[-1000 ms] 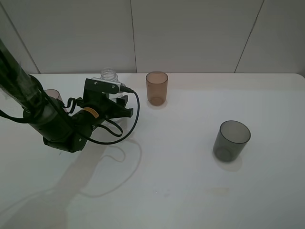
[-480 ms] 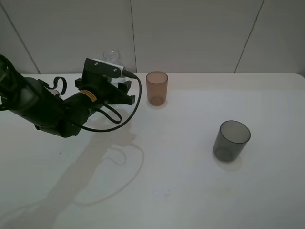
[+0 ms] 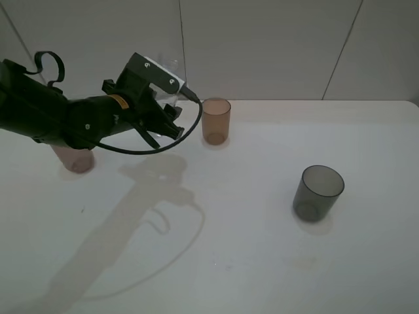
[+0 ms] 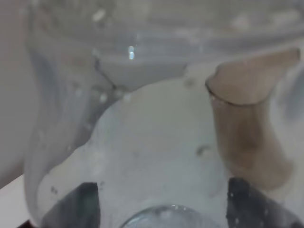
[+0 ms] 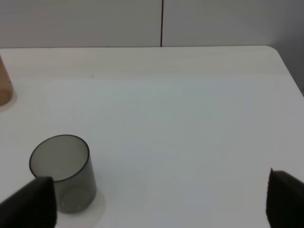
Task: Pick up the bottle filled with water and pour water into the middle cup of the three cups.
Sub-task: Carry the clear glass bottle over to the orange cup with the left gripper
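**Bottle held off the table, beside the amber cup**

*High camera.* The left claw [image 3: 168,112] carries the clear bottle [image 3: 170,65] off the white table [image 3: 262,261], just left of the amber cup [image 3: 216,121]. Only the bottle's neck shows above the wrist. Its long axis runs roughly upright, mouth upward, but any lean is too faint to judge. The pink cup [image 3: 75,159] stands partly hidden under the arm, and the grey cup [image 3: 318,193] stands well apart to the right.

*Left wrist camera.* The bottle [image 4: 152,156] fills the view. The left claw [image 4: 164,209] is clamped on it, one dark fingertip [image 4: 71,206] at either side. The amber cup [image 4: 247,137] shows, distorted, through the plastic.

*Right wrist camera.* The right claw [image 5: 156,204] stands wide open, holding and touching nothing. The grey cup [image 5: 61,175] stands just beside one fingertip [image 5: 31,202]. The edge of the amber cup [image 5: 4,85] shows further off.
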Robot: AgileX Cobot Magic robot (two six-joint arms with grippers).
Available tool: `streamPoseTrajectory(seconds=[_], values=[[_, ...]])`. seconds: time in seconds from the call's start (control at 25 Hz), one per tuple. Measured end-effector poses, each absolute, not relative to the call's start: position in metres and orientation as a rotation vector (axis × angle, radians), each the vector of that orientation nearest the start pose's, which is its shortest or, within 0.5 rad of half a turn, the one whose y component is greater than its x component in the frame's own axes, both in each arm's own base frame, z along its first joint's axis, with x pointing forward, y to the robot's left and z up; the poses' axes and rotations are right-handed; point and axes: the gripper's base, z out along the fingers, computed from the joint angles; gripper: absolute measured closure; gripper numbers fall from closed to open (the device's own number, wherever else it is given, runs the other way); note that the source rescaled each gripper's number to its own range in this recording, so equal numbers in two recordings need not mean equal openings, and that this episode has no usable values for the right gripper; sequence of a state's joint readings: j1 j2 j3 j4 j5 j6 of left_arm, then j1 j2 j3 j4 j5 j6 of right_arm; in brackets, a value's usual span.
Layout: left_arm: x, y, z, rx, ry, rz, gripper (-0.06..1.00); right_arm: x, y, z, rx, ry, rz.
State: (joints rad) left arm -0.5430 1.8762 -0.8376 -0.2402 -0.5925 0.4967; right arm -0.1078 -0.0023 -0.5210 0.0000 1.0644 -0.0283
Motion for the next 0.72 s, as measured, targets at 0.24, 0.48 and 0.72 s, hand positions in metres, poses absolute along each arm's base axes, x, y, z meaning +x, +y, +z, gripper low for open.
streamPoseTrajectory(seconds=[0.24,0.48,0.72], values=[[0.336,-0.196,0.171,0.897,1.904,-0.036,0.93,-0.008,0.001,0.283,0.081,2.024,-0.086],[0.351,-0.2,0.189,1.017,1.944,-0.03,0.93,-0.008,0.001,0.283,0.081,2.024,-0.086],[0.369,-0.183,0.207,1.146,1.978,0.06,0.93,-0.008,0.0,0.283,0.081,2.024,-0.093]])
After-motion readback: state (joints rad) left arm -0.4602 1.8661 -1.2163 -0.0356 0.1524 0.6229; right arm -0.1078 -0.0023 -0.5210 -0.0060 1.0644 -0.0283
